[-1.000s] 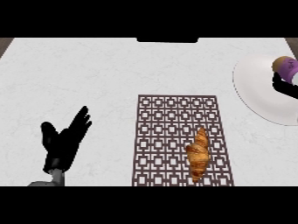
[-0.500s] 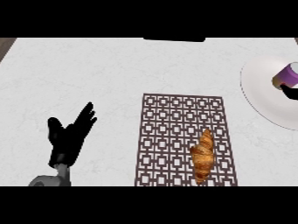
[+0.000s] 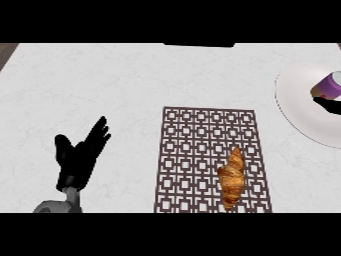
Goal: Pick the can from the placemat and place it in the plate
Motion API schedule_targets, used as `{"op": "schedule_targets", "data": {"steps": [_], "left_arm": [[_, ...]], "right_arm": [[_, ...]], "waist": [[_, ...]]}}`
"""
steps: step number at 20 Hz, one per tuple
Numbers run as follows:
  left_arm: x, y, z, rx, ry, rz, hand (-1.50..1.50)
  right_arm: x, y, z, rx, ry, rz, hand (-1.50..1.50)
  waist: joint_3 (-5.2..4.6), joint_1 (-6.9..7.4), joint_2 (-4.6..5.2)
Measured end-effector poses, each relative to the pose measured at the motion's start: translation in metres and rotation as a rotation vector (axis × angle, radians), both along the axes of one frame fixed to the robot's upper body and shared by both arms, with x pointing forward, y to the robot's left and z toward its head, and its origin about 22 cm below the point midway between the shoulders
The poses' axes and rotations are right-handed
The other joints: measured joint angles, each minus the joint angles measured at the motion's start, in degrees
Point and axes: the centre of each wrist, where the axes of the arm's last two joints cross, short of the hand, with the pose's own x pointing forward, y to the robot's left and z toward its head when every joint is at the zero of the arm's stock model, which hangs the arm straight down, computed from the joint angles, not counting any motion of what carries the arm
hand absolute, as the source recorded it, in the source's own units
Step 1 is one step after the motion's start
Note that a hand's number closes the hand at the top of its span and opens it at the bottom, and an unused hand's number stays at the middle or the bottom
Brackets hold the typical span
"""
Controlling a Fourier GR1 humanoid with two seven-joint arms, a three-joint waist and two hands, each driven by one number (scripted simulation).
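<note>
Now we are seeing the purple can point(image 3: 331, 86) standing upright on the round white plate point(image 3: 306, 119) near the worktop's point(image 3: 92, 85) right edge, with more of the plate showing than a moment ago. Our right hand point(image 3: 337, 107) is touching the can's lower part; its grip we cannot tell. Our left hand point(image 3: 78, 155) is resting open, fingers spread, left of the latticed brown placemat point(image 3: 199, 145), whose front edge is carrying a glossy croissant point(image 3: 231, 177).

Can point(image 3: 332, 85) on plate point(image 3: 306, 116), far right. Croissant point(image 3: 231, 177) on placemat point(image 3: 195, 145), centre. Left hand point(image 3: 78, 155) left of placemat.
</note>
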Motion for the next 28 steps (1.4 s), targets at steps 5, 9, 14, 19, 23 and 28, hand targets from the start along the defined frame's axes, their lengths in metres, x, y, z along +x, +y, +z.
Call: {"op": "schedule_targets", "data": {"steps": [5,9,14,19,23,28], "left_arm": [[-0.003,0.003,-0.001,-0.004,-0.001,0.001,0.00],[-0.005,0.005,-0.002,0.004,0.005,0.007,0.00],[-0.007,0.005,-0.001,0.005,0.020,0.025,0.00],[-0.009,0.010,-0.004,0.005,0.018,0.036,0.00],[-0.010,0.009,-0.007,0.002,0.015,0.044,0.00],[-0.013,0.008,-0.004,0.005,0.023,0.051,0.00]], "right_arm": [[-0.004,-0.014,0.007,0.115,-0.136,-0.024,-1.50],[-0.020,-0.035,0.006,0.197,-0.177,-0.009,-1.50],[-0.051,-0.063,-0.002,0.288,-0.187,0.088,-1.50],[-0.083,-0.086,-0.010,0.317,-0.151,0.199,-1.50],[-0.108,-0.097,-0.022,0.291,-0.102,0.242,-1.50],[-0.132,-0.103,-0.035,0.246,-0.050,0.270,-1.50]], "waist": [[-0.05,-0.23,-0.18],[-0.15,-0.81,-0.44],[-0.24,-1.58,-0.75],[-0.31,-2.33,-1.13],[-0.29,-2.58,-1.34],[-0.39,-2.95,-1.52]]}}
